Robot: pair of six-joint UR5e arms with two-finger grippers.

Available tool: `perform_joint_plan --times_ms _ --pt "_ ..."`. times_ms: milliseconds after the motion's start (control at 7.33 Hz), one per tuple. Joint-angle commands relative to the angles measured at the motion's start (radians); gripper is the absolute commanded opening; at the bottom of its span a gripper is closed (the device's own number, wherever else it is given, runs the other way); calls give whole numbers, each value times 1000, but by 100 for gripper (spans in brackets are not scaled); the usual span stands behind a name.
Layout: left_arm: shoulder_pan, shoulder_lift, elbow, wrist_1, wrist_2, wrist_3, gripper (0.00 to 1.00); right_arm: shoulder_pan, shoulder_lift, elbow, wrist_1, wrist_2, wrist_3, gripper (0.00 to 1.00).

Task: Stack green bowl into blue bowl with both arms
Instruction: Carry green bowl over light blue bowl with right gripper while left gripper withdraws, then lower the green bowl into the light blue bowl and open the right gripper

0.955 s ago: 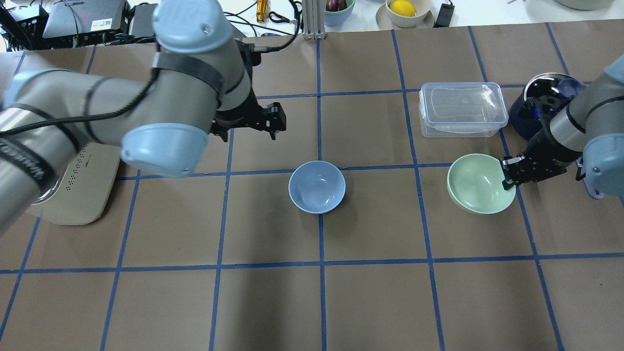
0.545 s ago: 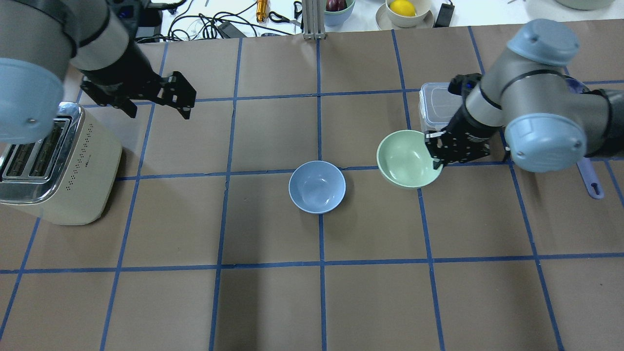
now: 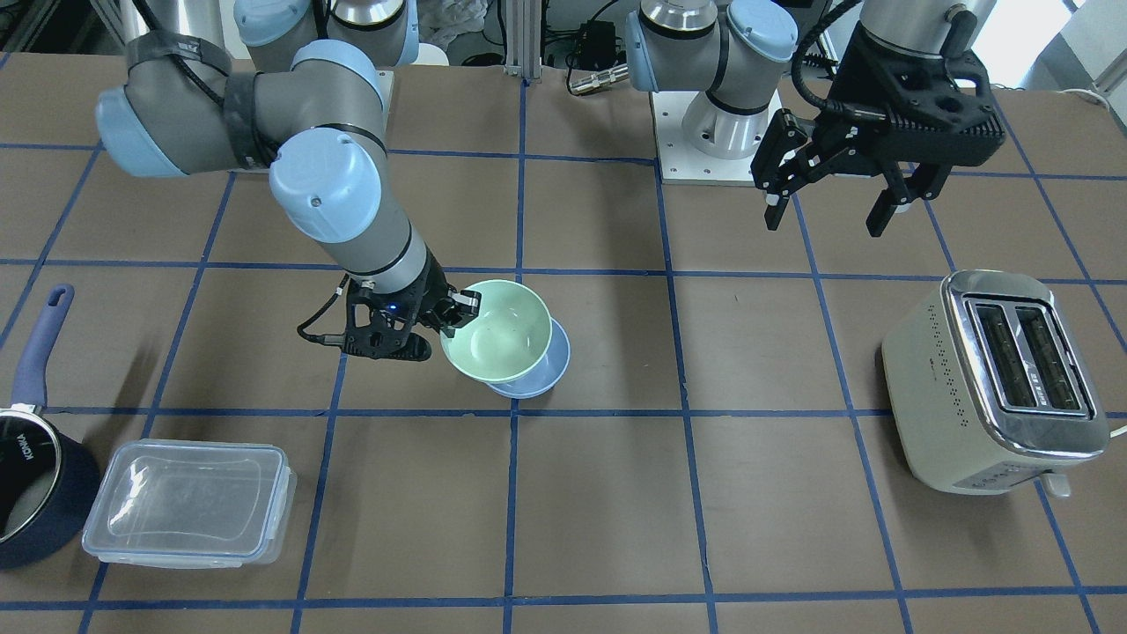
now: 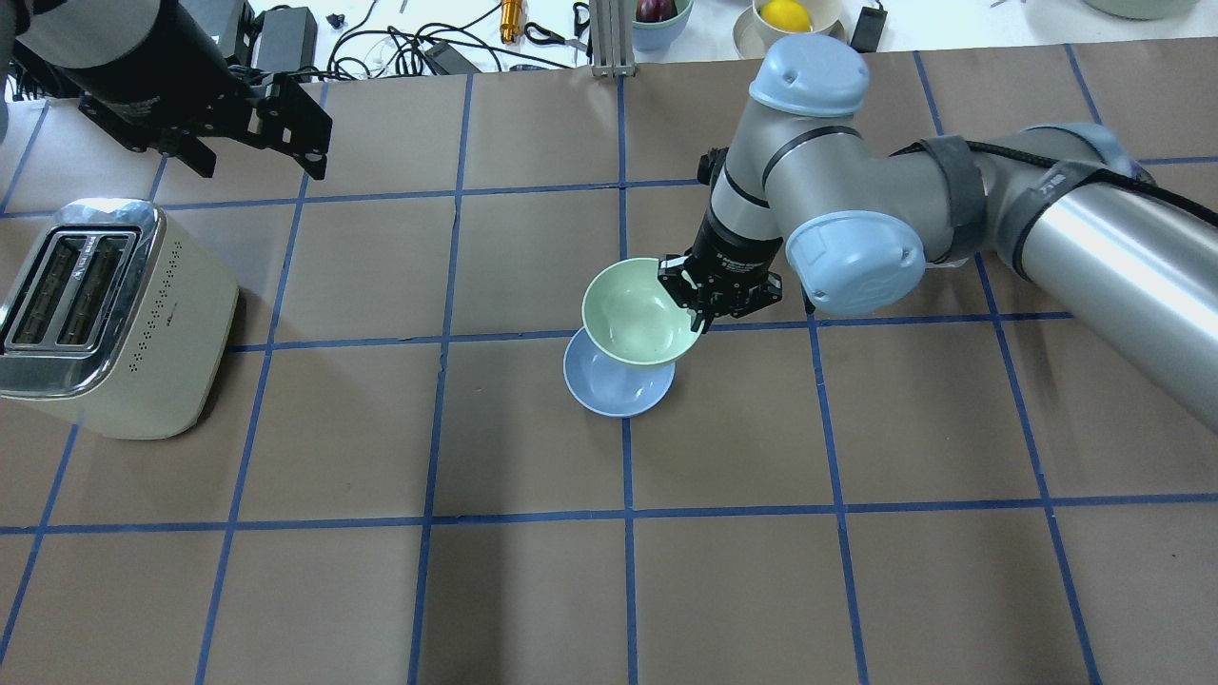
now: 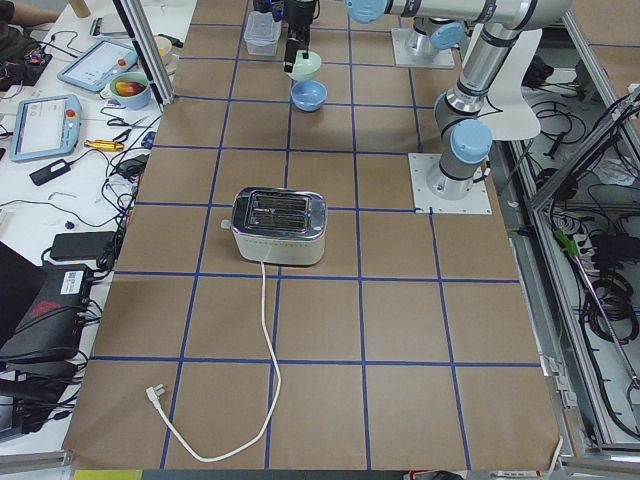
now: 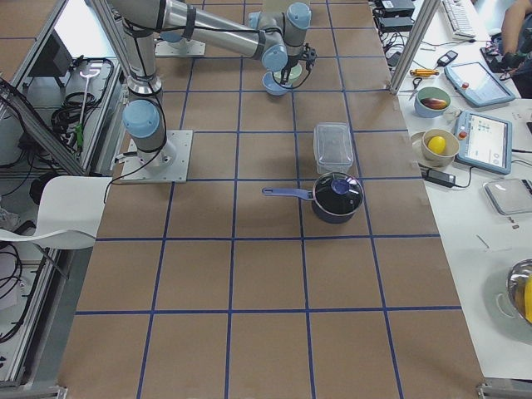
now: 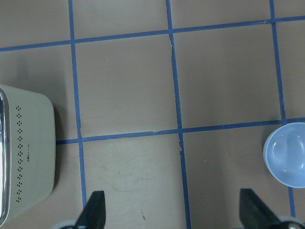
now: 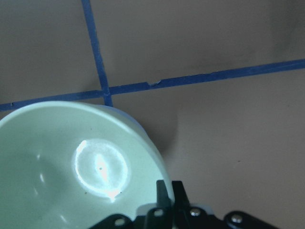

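The green bowl [image 4: 630,314] hangs tilted a little above the blue bowl [image 4: 614,395], which rests on the table. My right gripper [image 4: 693,297] is shut on the green bowl's rim, as the right wrist view shows [image 8: 167,191] with the green bowl [image 8: 81,167] in it. From the front, the green bowl [image 3: 497,330] covers most of the blue bowl [image 3: 544,374]. My left gripper [image 4: 259,162] is open and empty, high at the back left, far from both bowls. Its wrist view shows the blue bowl [image 7: 286,155].
A cream toaster [image 4: 114,323] stands at the left. A clear lidded container [image 3: 189,502] and a dark saucepan [image 3: 35,489] sit on the right arm's side. Bowls of fruit [image 4: 788,19] and cables lie beyond the back edge.
My right gripper has carried the green bowl leftward from near the container to above the blue bowl. My left arm has drawn back from the middle to the back left, gripper still open.
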Motion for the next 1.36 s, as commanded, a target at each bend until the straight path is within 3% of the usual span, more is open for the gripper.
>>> perform_joint_plan --times_ms 0,682,818,955,1227 --pt "8 -13 2 3 -22 0 100 24 14 0 -4 4 14 0" --pt "2 -14 -3 -2 -16 -3 100 52 60 6 -33 -12 13 3" --pt "1 -13 -2 -2 -20 -3 100 52 61 6 -32 -14 13 72" --pt "-1 -11 -2 -3 -25 -3 100 52 61 4 -33 -12 8 100" --pt "-5 -2 -11 -12 -24 -4 100 49 57 -6 -32 -18 -2 100"
